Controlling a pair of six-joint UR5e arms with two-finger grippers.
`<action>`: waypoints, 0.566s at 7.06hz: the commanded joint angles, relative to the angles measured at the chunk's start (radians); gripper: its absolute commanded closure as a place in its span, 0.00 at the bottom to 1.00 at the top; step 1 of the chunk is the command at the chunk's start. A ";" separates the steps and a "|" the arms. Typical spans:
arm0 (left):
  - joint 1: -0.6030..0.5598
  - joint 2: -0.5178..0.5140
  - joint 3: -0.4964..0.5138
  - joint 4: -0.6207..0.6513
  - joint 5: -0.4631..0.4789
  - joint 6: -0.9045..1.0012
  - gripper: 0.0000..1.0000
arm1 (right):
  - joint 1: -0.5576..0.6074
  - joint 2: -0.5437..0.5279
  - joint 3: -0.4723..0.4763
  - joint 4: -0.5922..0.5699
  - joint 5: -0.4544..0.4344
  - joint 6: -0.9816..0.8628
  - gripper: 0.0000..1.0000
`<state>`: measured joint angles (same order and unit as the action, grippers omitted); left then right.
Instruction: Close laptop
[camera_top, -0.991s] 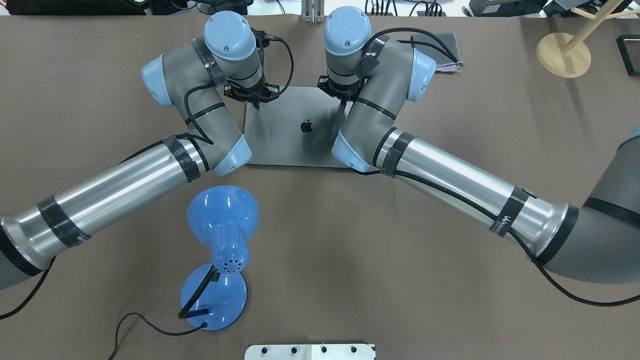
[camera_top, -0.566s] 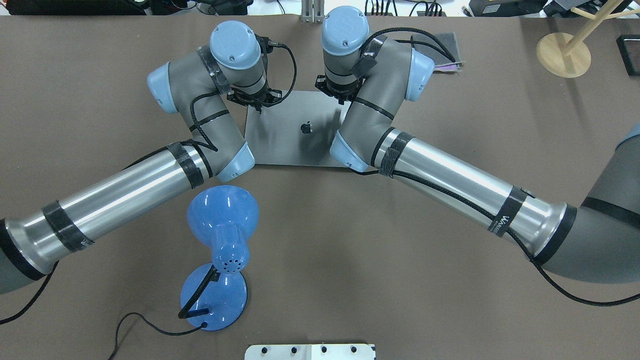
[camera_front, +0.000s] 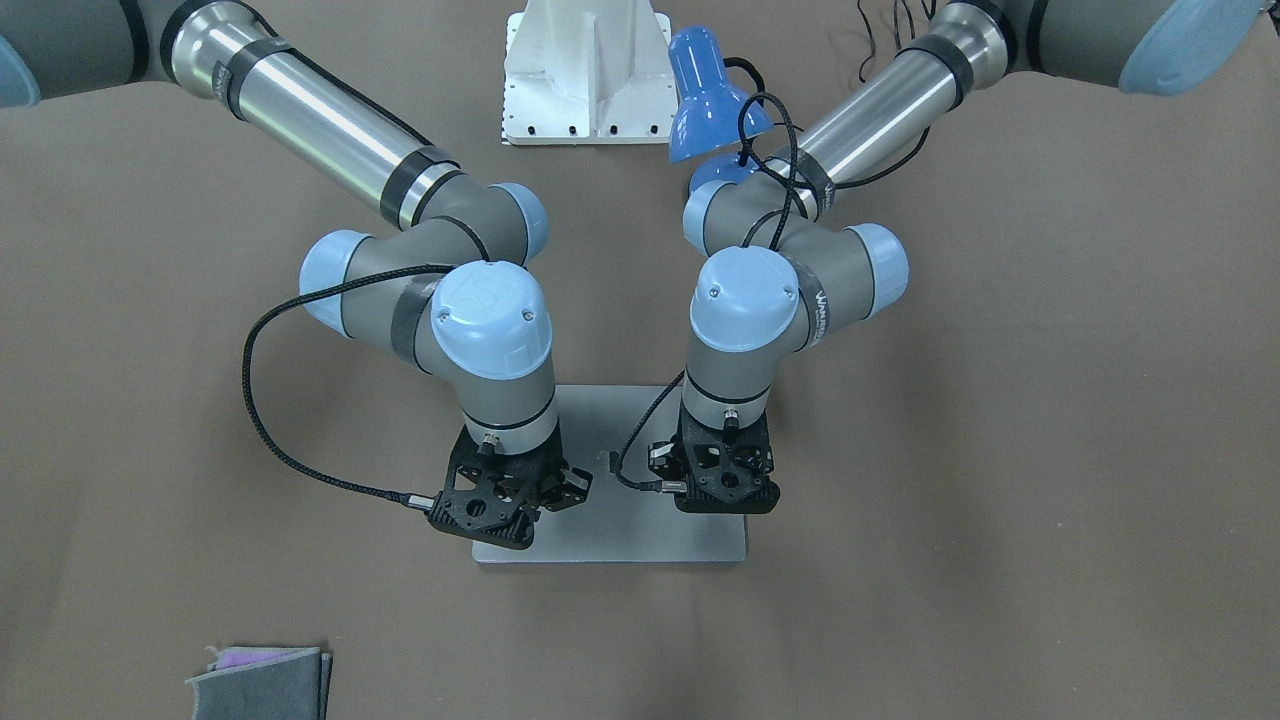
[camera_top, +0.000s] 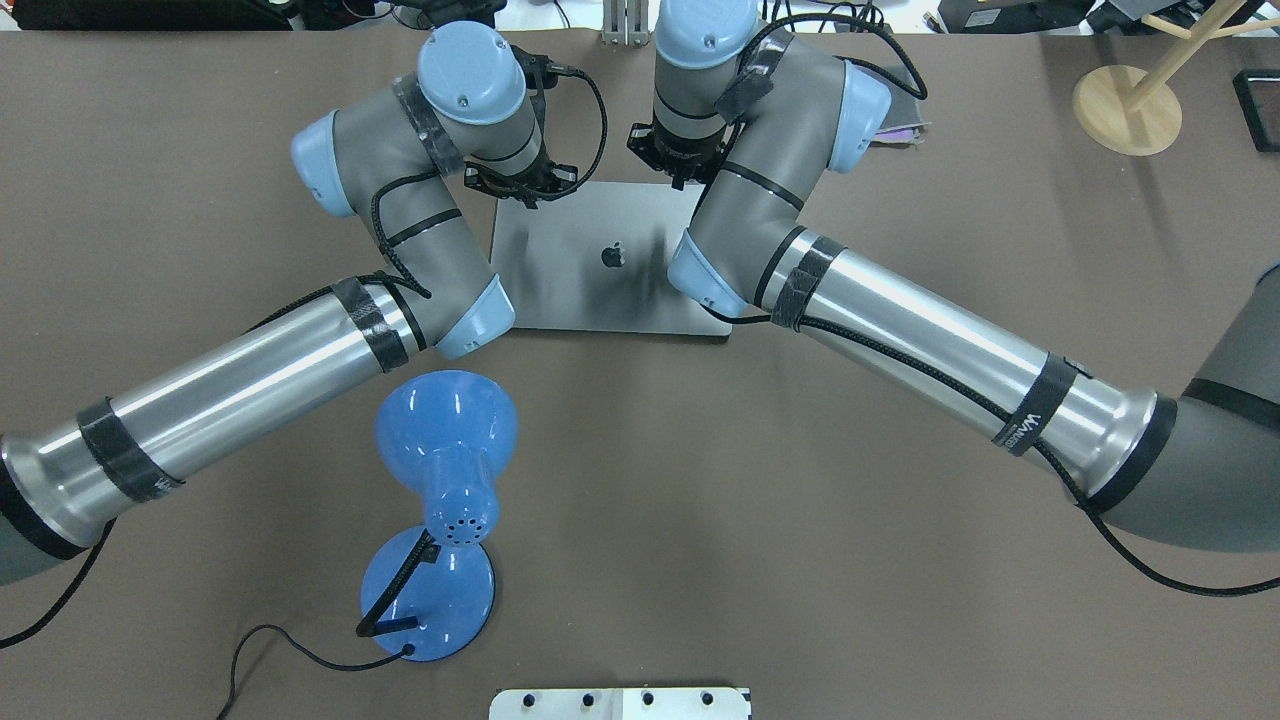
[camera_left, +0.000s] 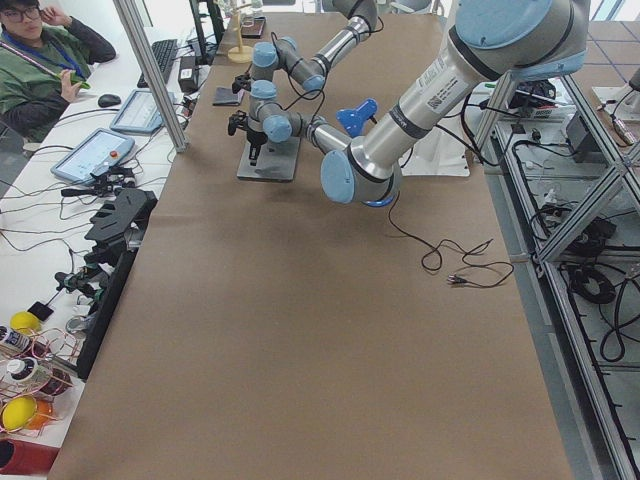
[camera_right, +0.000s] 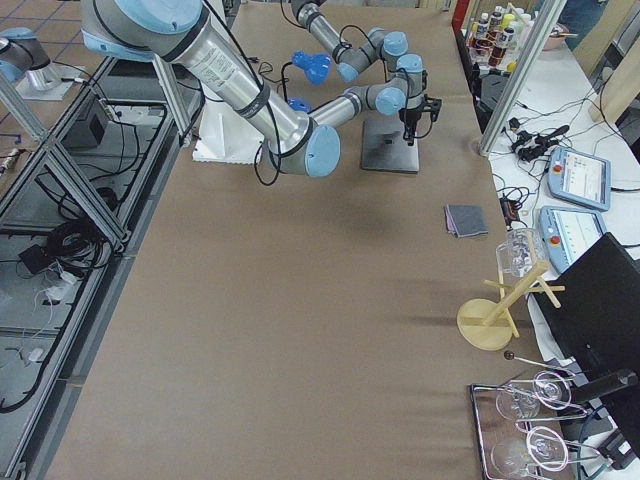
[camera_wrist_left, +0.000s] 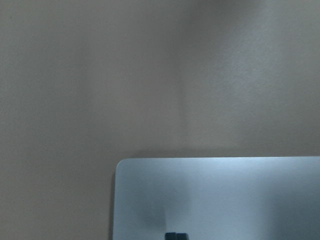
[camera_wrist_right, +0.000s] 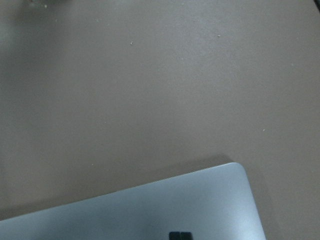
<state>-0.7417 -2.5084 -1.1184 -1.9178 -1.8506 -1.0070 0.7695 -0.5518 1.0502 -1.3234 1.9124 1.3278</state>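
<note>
The laptop (camera_top: 590, 290) lies closed and flat on the brown table, grey lid up with the dark apple logo showing. It also shows in the front view (camera_front: 620, 520). My left gripper (camera_top: 520, 190) hangs over the lid's far left corner. It is on the right in the front view (camera_front: 727, 495). My right gripper (camera_top: 680, 170) hangs over the far right corner, on the left in the front view (camera_front: 500, 505). Each wrist view shows a lid corner (camera_wrist_left: 225, 195) (camera_wrist_right: 150, 210) and two dark fingertips (camera_wrist_left: 175, 236) (camera_wrist_right: 180, 235) pressed together, holding nothing.
A blue desk lamp (camera_top: 445, 450) stands near the robot's side, by my left forearm. A grey felt pouch (camera_front: 260, 680) lies beyond the laptop to the robot's right. A wooden stand (camera_top: 1127, 108) is at the far right. A person (camera_left: 40, 60) sits past the table's far side.
Both wrists have moved toward the laptop's far edge and risen a little. The laptop lid stays flat.
</note>
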 joint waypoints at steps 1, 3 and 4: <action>-0.018 0.055 -0.164 0.104 -0.056 0.007 0.02 | 0.063 -0.067 0.173 -0.145 0.042 -0.060 0.00; -0.097 0.100 -0.384 0.395 -0.169 0.175 0.01 | 0.169 -0.271 0.464 -0.302 0.130 -0.310 0.00; -0.144 0.179 -0.526 0.502 -0.195 0.279 0.01 | 0.229 -0.392 0.567 -0.307 0.166 -0.409 0.00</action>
<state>-0.8291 -2.4054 -1.4769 -1.5687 -2.0000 -0.8449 0.9252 -0.8007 1.4697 -1.5938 2.0281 1.0506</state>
